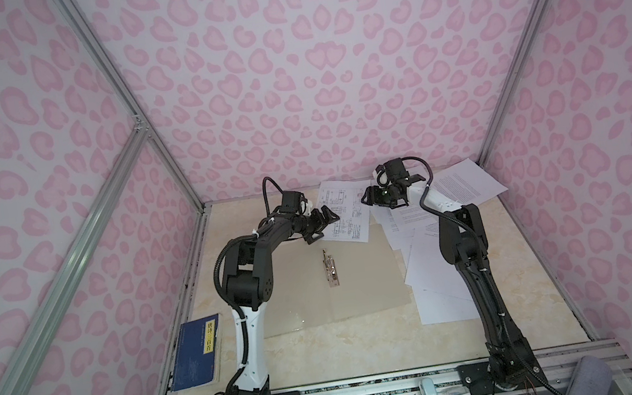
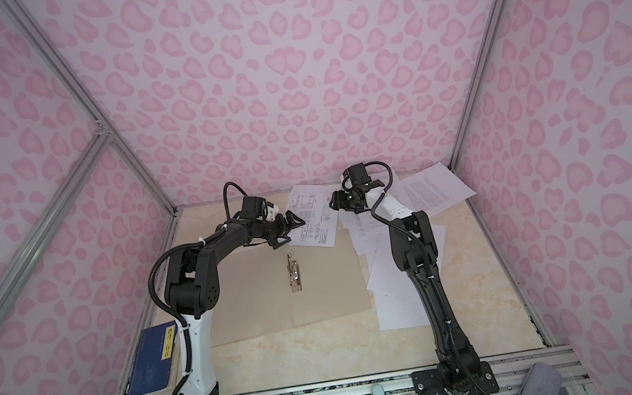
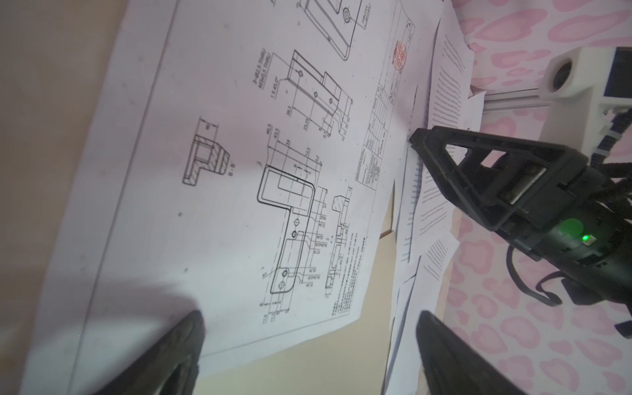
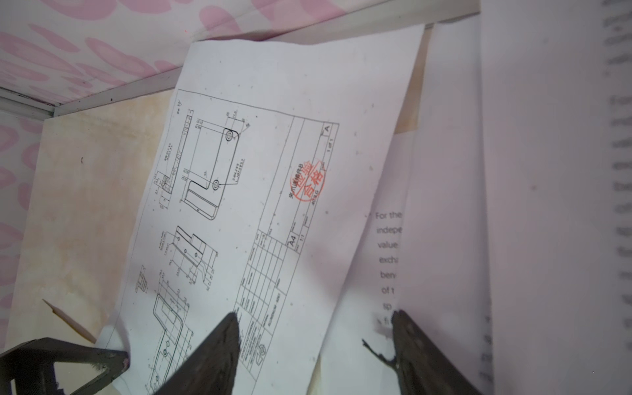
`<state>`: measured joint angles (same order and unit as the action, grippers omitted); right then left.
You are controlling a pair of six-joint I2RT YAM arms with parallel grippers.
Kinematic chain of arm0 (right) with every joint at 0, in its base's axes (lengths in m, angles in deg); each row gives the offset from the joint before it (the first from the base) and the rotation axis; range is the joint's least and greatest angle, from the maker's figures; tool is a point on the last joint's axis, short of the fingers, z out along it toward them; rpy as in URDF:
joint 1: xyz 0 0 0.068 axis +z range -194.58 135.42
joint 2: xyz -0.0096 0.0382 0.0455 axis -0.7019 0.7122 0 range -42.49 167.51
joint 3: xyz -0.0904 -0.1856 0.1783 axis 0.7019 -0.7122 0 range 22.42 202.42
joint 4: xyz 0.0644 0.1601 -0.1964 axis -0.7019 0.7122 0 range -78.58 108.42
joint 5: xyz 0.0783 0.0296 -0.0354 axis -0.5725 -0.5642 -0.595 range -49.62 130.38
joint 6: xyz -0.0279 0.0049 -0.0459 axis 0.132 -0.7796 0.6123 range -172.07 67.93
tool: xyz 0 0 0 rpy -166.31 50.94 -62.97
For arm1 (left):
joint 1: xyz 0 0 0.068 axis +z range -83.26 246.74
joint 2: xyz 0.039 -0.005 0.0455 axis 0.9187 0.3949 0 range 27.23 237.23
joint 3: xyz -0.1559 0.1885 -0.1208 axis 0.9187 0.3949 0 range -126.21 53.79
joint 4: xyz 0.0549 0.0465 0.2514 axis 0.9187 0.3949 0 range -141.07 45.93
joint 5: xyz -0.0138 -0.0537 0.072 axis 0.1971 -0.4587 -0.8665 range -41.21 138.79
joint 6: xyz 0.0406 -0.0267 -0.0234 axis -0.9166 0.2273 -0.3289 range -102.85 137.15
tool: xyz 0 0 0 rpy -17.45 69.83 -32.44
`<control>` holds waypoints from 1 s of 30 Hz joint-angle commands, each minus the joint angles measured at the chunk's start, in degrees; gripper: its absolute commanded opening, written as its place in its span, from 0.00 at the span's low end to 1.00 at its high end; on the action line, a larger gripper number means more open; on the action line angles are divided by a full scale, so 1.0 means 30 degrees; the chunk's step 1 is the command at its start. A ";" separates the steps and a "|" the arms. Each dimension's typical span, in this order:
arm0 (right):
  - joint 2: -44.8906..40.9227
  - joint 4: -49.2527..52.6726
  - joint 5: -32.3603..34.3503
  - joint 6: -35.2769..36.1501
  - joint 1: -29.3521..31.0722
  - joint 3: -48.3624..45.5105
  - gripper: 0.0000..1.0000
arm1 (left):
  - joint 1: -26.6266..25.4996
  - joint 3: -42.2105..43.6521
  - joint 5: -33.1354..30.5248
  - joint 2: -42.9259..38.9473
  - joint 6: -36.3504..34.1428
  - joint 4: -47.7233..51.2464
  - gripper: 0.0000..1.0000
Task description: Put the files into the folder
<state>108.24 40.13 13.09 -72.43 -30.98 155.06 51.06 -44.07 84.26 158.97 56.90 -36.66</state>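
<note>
- While both arms reach toward the back wall, the thin, flat grey-beige folder (image 1: 298, 289) (image 2: 252, 295) lies wide open mid-frame in both top views, with a small metal clip (image 1: 331, 270) (image 2: 294, 275) at its spine.
- The white paper drawing sheet (image 1: 344, 215) (image 2: 314, 217) (image 3: 222, 212) (image 4: 266, 164), covered in technical line drawings, sits just above the folder in frame. Its lower edge overlaps the folder's upper edge.
- The other white printed text sheets (image 1: 429, 270) (image 2: 395, 279) are a messy fan right of the folder, running up to the upper right corner of the beige marbled tabletop (image 1: 327, 352).
- The left gripper (image 1: 323, 229) (image 2: 289, 232) (image 3: 311, 314) has its jaws spread wide with nothing in them, over the drawing sheet's lower left edge.
- The right gripper (image 1: 387, 197) (image 2: 352, 199) (image 4: 314, 314) also has its jaws apart. One finger is on the drawing sheet's right edge, the other on the text pile. No idea if it's pressing down.
- A dark blue book (image 1: 195, 354) (image 2: 152, 360) with a yellow label sits lower left, clear of the folder.
</note>
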 commanded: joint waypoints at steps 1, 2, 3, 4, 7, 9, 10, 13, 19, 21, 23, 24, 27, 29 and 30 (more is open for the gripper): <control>0.0772 0.0350 -0.0534 0.0074 0.0080 0.0769 0.71 | -0.0014 0.0285 -0.0512 0.0381 -0.0329 0.0699 0.98; 0.1015 0.0446 -0.0712 -0.0030 0.0092 0.1114 0.71 | 0.0002 0.0294 -0.0541 0.0448 -0.0336 0.0729 0.98; 0.1296 0.0506 -0.0902 -0.0164 0.0122 0.1470 0.71 | 0.0010 0.0293 -0.0513 0.0485 -0.0329 0.0746 0.98; 0.1466 0.0536 -0.1102 -0.0278 0.0152 0.1727 0.71 | 0.0000 0.0278 -0.0483 0.0523 -0.0329 0.0716 0.98; 0.1862 0.0586 -0.1534 -0.0688 0.0300 0.2164 0.71 | -0.0013 0.0237 -0.0482 0.0623 -0.0308 0.0729 0.98; 0.1945 0.0407 -0.1855 -0.1155 0.0378 0.2120 0.71 | -0.0017 0.0184 -0.0483 0.0701 -0.0272 0.0705 0.98; 0.1980 0.0299 -0.2038 -0.1377 0.0387 0.2080 0.71 | -0.0025 0.0163 -0.0490 0.0734 -0.0270 0.0703 0.98; 0.1752 -0.0365 -0.2659 -0.2155 0.0416 0.1553 0.72 | -0.0028 0.0131 -0.0425 0.0808 -0.0241 0.0730 0.98; 0.0010 -0.3672 -0.4439 -0.4020 0.0387 -0.1458 0.74 | -0.0018 0.0043 -0.0352 0.1001 -0.0125 0.0600 0.98; -0.0650 -0.4936 -0.5029 -0.4754 0.0355 -0.2569 0.75 | -0.0001 0.0061 -0.0314 0.1056 -0.0081 0.0597 0.98; -0.1253 -0.6340 -0.5457 -0.5393 0.0341 -0.3733 0.75 | 0.0001 0.0092 -0.0250 0.1061 -0.0036 0.0496 0.97; -0.1412 -0.6708 -0.5523 -0.5571 0.0353 -0.4003 0.76 | -0.0022 0.0083 -0.0245 0.1062 -0.0032 0.0480 0.97; -0.1187 -0.6241 -0.5025 -0.5293 0.0314 -0.3492 0.74 | 0.0032 0.0195 -0.0148 0.0948 -0.0010 0.0485 0.97; -0.0900 -0.6044 -0.4665 -0.5097 0.0248 -0.2931 0.72 | 0.0086 0.0370 -0.0051 0.0806 0.0106 0.0367 0.97; -0.0645 -0.5916 -0.4538 -0.4981 0.0189 -0.2520 0.70 | 0.0127 0.0471 0.0006 0.0696 0.0182 0.0270 0.97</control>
<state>104.77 24.24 -1.40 -87.58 -30.08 145.59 51.30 -43.81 87.60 160.72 56.64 -41.53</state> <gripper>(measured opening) 0.707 0.975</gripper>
